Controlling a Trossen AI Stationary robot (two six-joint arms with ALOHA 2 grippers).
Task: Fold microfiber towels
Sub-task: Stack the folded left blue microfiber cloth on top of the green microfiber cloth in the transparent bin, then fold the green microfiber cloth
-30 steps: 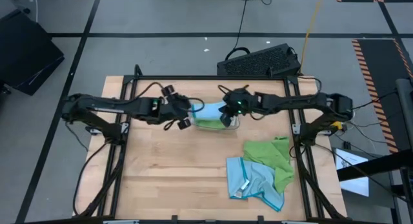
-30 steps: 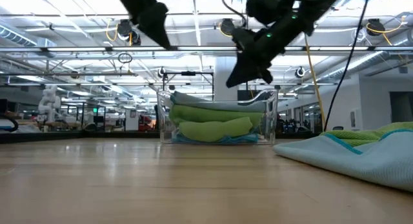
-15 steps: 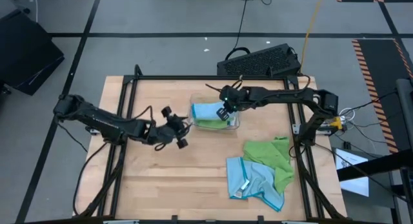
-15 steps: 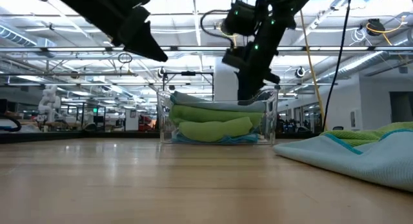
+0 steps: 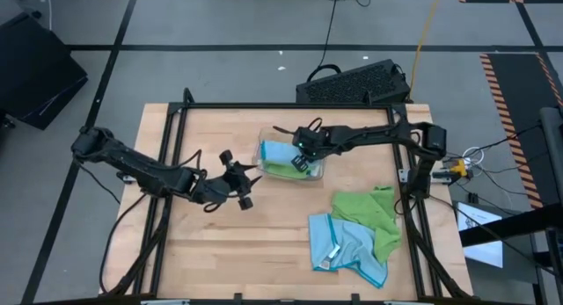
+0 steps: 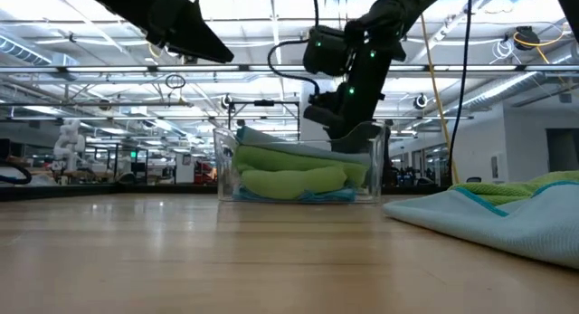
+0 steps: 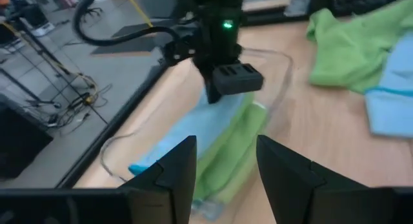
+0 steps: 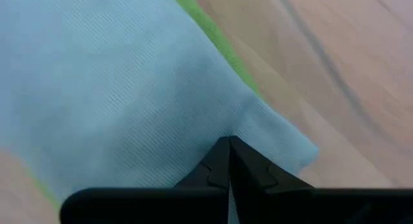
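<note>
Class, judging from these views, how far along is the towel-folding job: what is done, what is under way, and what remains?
Done: folded green and blue towels sit stacked in the clear tray. In hand: the right end effector, shut, presses on the top blue towel in the tray; the left end effector, open and empty, hovers beside the tray. Left: a crumpled green towel and a blue towel lie unfolded on the table.

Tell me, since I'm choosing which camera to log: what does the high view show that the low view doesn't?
Only the high view: the left gripper open over bare table, and the blue towel's white tag. Only the low view: the layering of folded towels in the clear tray. Both: the shut right gripper pressing into the tray, and the unfolded green and blue towels.
</note>
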